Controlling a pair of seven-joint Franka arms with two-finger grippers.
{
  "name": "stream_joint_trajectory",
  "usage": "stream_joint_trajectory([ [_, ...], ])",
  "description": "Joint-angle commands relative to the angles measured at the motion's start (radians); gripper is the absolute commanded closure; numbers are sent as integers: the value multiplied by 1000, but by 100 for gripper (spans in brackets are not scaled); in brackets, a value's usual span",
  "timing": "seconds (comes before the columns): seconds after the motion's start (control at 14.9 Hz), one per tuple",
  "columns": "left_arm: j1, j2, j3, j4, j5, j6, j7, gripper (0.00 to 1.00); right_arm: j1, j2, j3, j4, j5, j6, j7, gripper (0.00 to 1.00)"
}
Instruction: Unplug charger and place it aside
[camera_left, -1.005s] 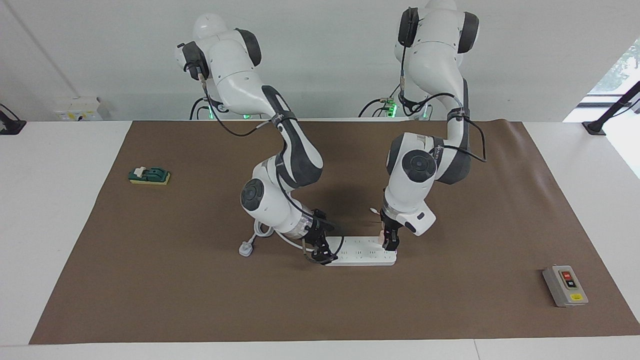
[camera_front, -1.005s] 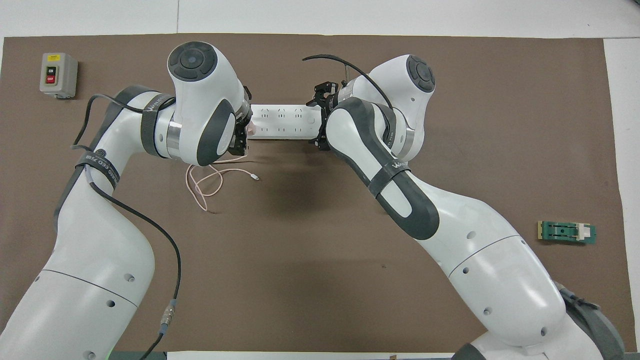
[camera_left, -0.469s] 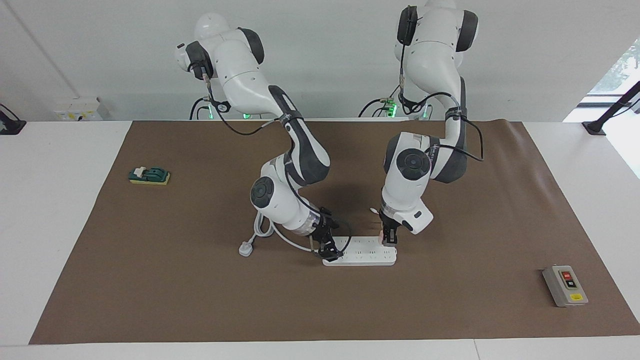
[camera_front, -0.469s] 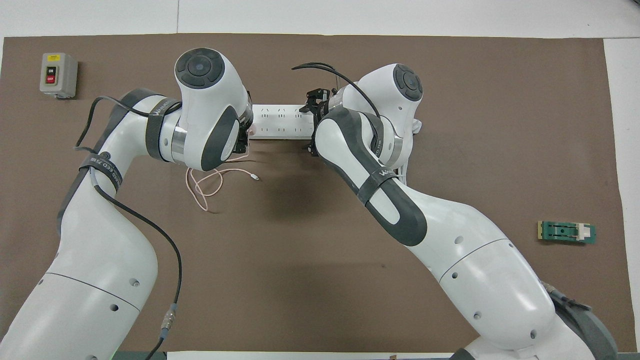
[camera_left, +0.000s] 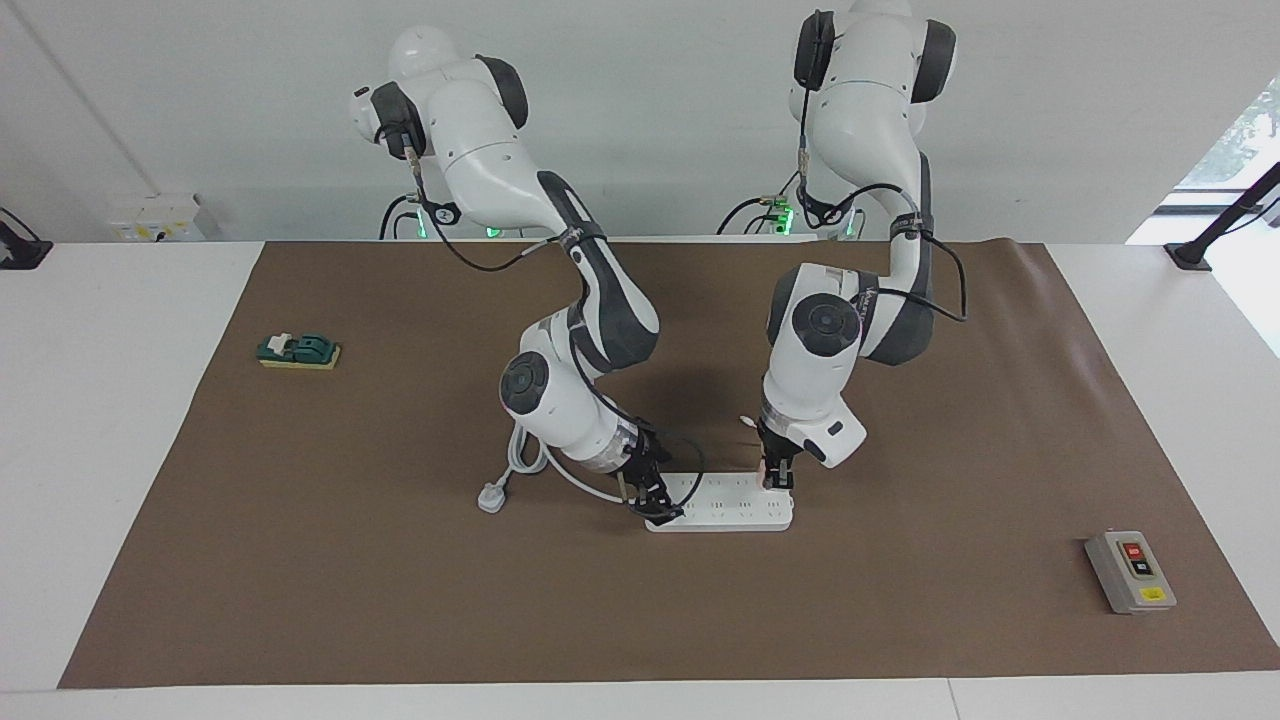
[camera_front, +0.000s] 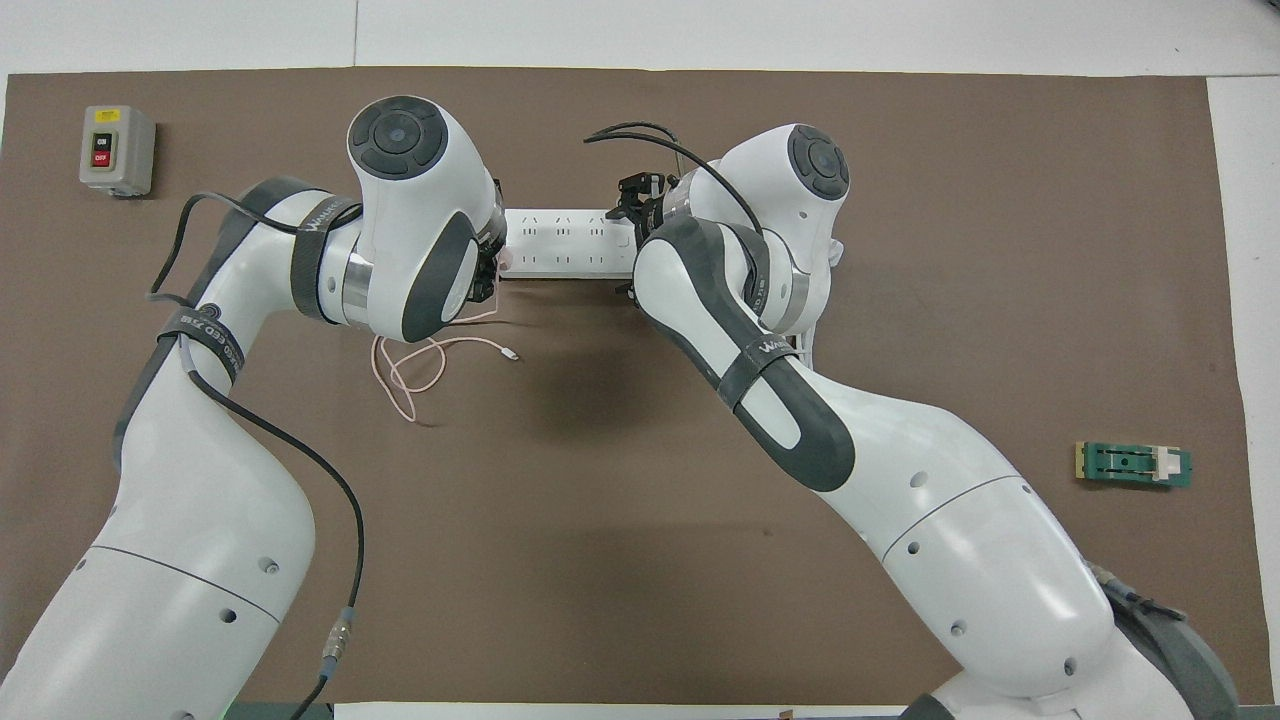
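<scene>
Both grippers down on the strip (camera_left: 722, 503).
Left gripper (camera_left: 779, 478) pinching charger (camera_left: 766, 470); right gripper (camera_left: 660, 503) fingers unreadable. Plug (camera_left: 490, 497) at nine o'clock, switch box (camera_left: 1130, 571) at four.

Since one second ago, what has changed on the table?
The right gripper barely moved along the power strip and still rests on its end. The left gripper closed in around the charger plugged in at the other end. The strip, pink cable, white plug and switch box stayed put.
</scene>
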Motion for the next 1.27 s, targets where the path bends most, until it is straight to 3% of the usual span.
stream_joint_trajectory([
  [0.0, -21, -38, 16, -56, 16, 24, -18, 55, -14, 8, 2, -15, -28, 21, -24, 0],
  [0.67, -21, -38, 17, -61, 18, 24, -18, 55, -28, 31, 2, 22, -15, 22, -23, 0],
  [0.74, -21, -38, 17, -61, 18, 24, -18, 55, -28, 33, 4, 22, -15, 22, -23, 9],
  [0.87, -21, -38, 17, -61, 18, 24, -18, 55, -22, 33, 4, 22, -15, 25, -23, 48],
  [0.94, -21, -39, 17, -61, 18, 23, -18, 55, -20, 33, 4, 22, -15, 25, -23, 56],
  [1.07, -21, -39, 17, -61, 18, 23, -18, 55, -19, 33, 4, 22, -15, 25, -23, 96],
  [1.21, -21, -39, 17, -61, 18, 20, -18, 55, -17, 33, 4, 22, -14, 25, -21, 100],
])
